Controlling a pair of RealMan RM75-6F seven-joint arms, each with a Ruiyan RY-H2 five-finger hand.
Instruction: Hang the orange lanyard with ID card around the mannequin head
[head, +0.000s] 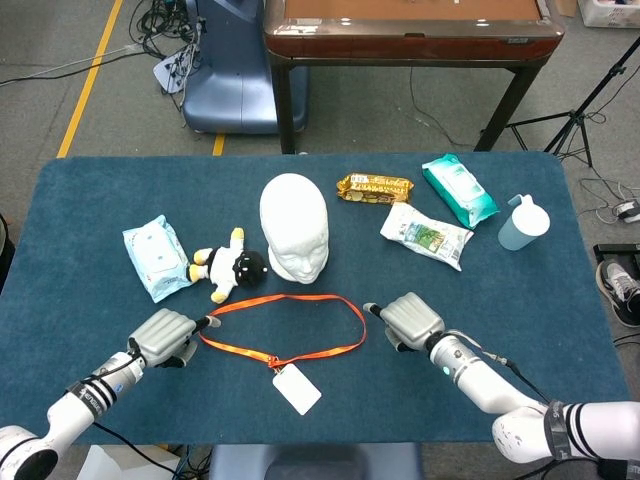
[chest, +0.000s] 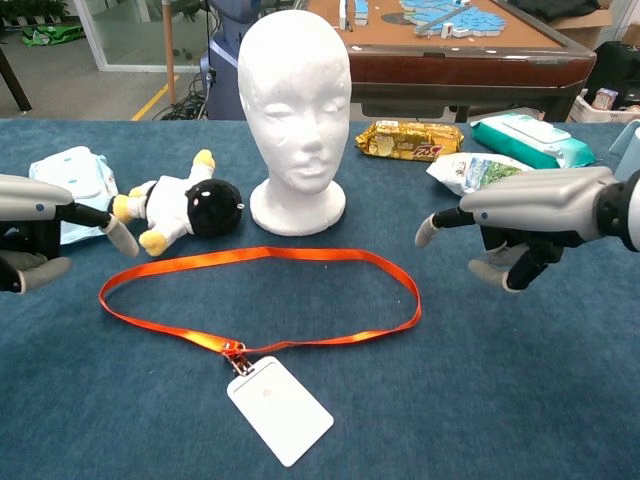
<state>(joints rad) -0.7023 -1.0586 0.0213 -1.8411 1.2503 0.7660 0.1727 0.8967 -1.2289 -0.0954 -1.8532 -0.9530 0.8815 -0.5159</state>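
Between my two robot hands the orange lanyard (chest: 262, 296) lies flat on the bench (head: 80, 270) as an open loop, its ID card (chest: 279, 409) resting at the near edge of the loop, nearer to me than either hand. My left robot hand (head: 167, 338) sits low just outside the loop's left end, one finger stretched toward the strap and the rest curled under; it grips nothing, though from the head view I cannot tell whether the fingertip touches the strap. My right robot hand (chest: 535, 213) moves above the bench, just beyond the loop's right end, one finger pointing toward the loop and the others folded in, also holding nothing. The mannequin head (chest: 297, 110) stands upright beyond the loop, farther from me than both hands and roughly midway between them, with no strap on it. I judge the lanyard laid out and let go, with my right hand drawing back: the lanyard is not yet lifted, so grasping the strap on both sides, raising it, spreading the loop and lowering it over the head all remain. Counting what is on the bench: one lanyard with one card, one mannequin head, one plush toy (head: 228, 265) beyond my left hand, two wet-wipe packs (head: 157, 257) (head: 459, 189), one gold snack pack (head: 374, 187), one white-and-green pouch (head: 426, 235), and one pale blue cup (head: 523, 222) far beyond my right hand.
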